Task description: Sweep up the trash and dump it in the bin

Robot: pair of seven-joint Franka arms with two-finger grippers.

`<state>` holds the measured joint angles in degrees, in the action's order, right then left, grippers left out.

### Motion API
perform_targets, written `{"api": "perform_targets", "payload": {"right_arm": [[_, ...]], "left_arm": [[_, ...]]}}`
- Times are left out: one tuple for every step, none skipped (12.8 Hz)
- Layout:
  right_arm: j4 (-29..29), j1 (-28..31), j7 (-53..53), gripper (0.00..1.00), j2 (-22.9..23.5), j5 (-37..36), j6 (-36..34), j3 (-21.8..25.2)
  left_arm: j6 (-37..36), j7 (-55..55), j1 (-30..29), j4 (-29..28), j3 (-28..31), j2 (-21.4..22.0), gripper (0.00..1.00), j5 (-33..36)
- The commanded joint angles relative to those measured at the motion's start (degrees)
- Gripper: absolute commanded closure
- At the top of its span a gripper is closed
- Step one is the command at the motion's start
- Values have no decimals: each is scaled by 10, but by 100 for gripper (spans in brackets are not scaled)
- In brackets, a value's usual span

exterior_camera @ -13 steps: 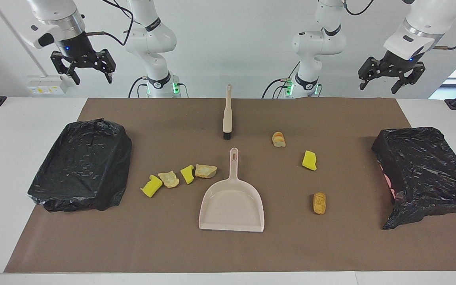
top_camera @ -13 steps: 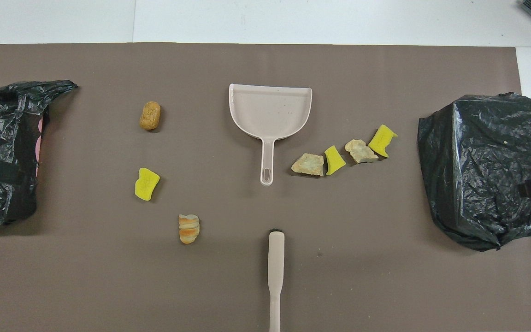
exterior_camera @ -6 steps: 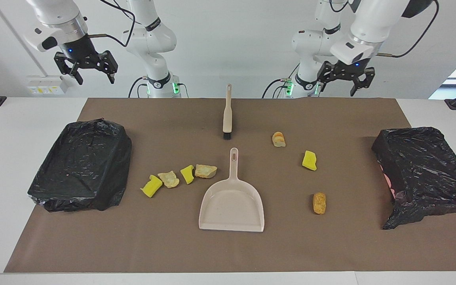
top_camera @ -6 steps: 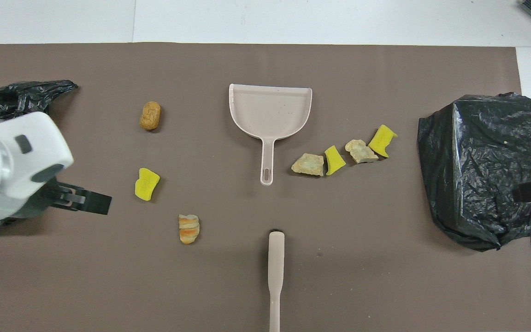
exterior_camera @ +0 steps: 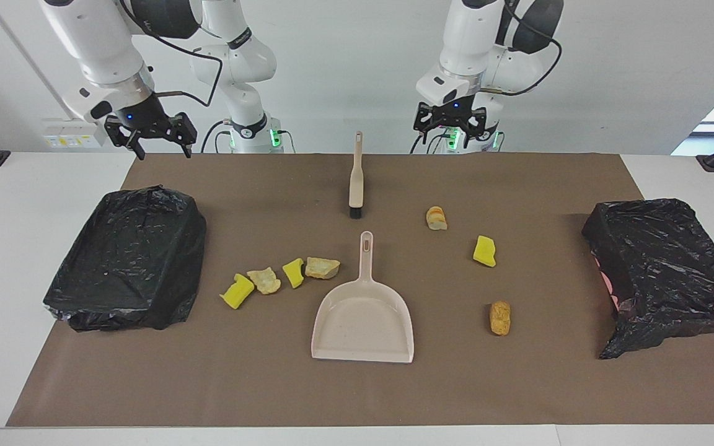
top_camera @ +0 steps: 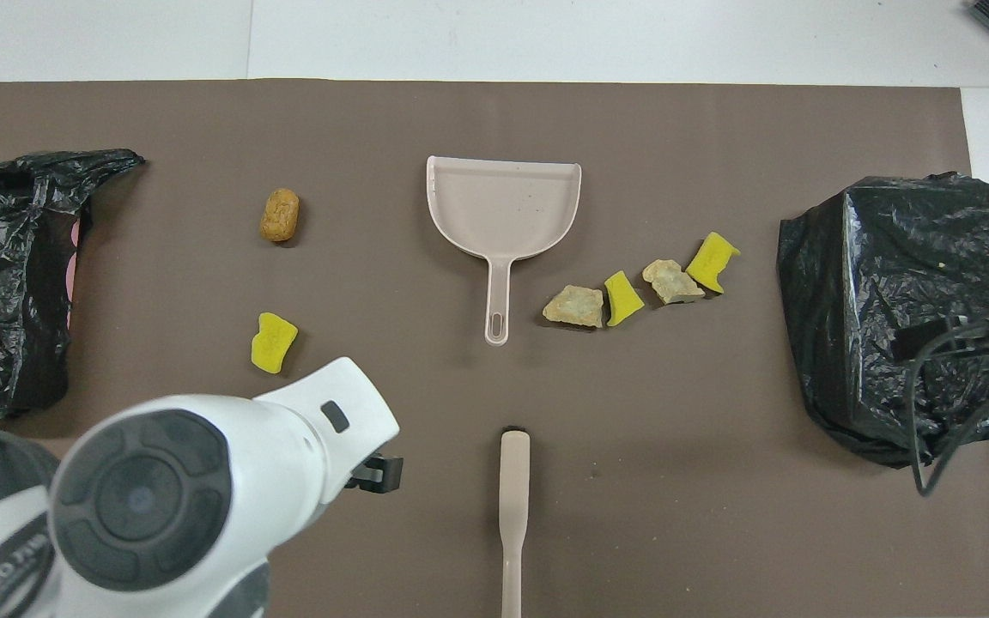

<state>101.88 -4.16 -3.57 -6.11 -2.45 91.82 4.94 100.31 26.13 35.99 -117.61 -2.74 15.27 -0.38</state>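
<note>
Brown matting (exterior_camera: 270, 384) covered the table, with the trash (exterior_camera: 280, 277) (top_camera: 623, 297) scattered either side of the dustpan (exterior_camera: 363, 325). Only the facing view showed the bread-like lump (exterior_camera: 436, 218) that the left arm hid from overhead. Both the left gripper (exterior_camera: 450, 127) and right gripper (exterior_camera: 157, 144) hung raised, jaws wide, holding nothing, above the mat's robot-side edge.

Brush (exterior_camera: 356, 179) nearer robots than dustpan (exterior_camera: 363, 322)

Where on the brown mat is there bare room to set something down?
Bare: the mat strip farther from the robots than the beige plastic dustpan, and the patch between the beige black-bristled brush and the flat black-bagged bin. Crowded: the row of four yellow and tan trash chunks beside the dustpan.
</note>
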Motion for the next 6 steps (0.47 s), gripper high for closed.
{"api": "perform_targets", "payload": {"right_arm": [[5,-25,42,0,43,16,44,-4],[5,-35,52,0,61,16,62,-4],[3,-48,64,0,77,17,75,-4],[-2,-63,80,0,95,18,89,-4],[-15,-78,111,0,121,26,104,-4],[-35,-88,145,0,148,52,111,-4]], "left_arm": [[48,71,73,-70,13,39,0,-1],[53,100,92,-73,13,34,0,-2],[75,125,111,-90,13,34,0,-14],[98,145,125,-107,13,36,0,-24],[104,159,139,-119,13,41,0,-31],[106,162,154,-119,13,35,0,-34]]}}
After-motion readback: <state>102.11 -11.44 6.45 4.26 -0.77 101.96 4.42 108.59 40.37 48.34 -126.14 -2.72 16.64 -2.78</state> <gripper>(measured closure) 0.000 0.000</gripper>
